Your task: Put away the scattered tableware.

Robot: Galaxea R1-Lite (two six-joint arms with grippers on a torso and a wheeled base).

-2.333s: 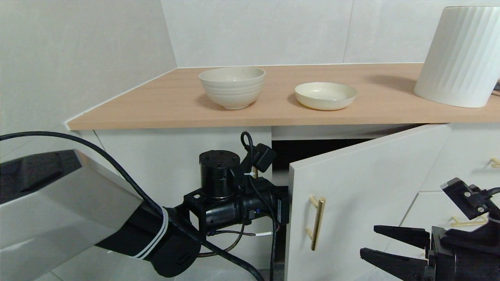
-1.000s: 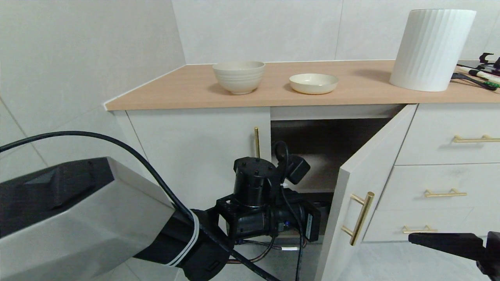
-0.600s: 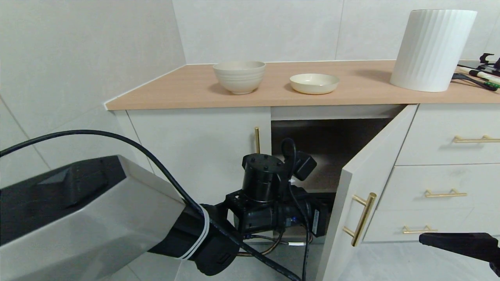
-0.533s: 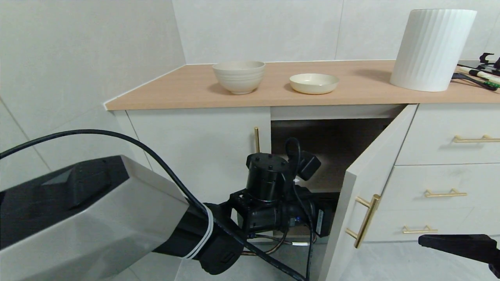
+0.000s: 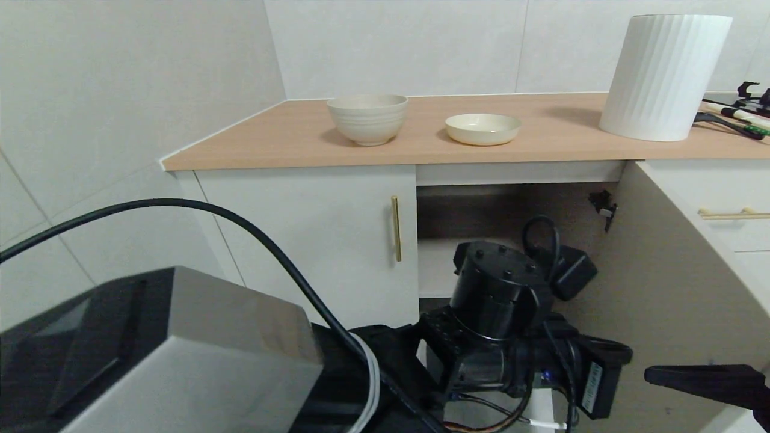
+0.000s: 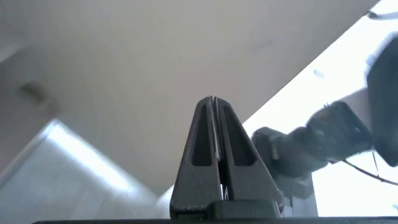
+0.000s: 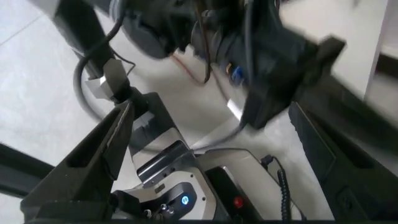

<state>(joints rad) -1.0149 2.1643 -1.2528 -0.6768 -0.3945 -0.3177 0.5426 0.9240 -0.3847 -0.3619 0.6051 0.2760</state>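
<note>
Left gripper (image 6: pixel 212 104), fingers pressed together, should push cabinet door (image 5: pixel 662 288) fully aside before reaching for bowl (image 5: pixel 367 118); right gripper (image 7: pixel 210 111) fingers gape wide.

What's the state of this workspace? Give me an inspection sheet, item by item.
Surface: wooden counter, bare between the items.
Job's things: bowl and shallow dish upright on the counter, apart from each other, not yet put away.
Clutter: white ribbed container at the counter's right, with utensils beside it.
Grippers: left gripper has its fingers shut and empty; right gripper has its fingers open and empty.
Cables: black cable arcs in front of the closed door.
Surroundings: right cabinet door stands open, left cabinet door closed; tiled walls.
</note>
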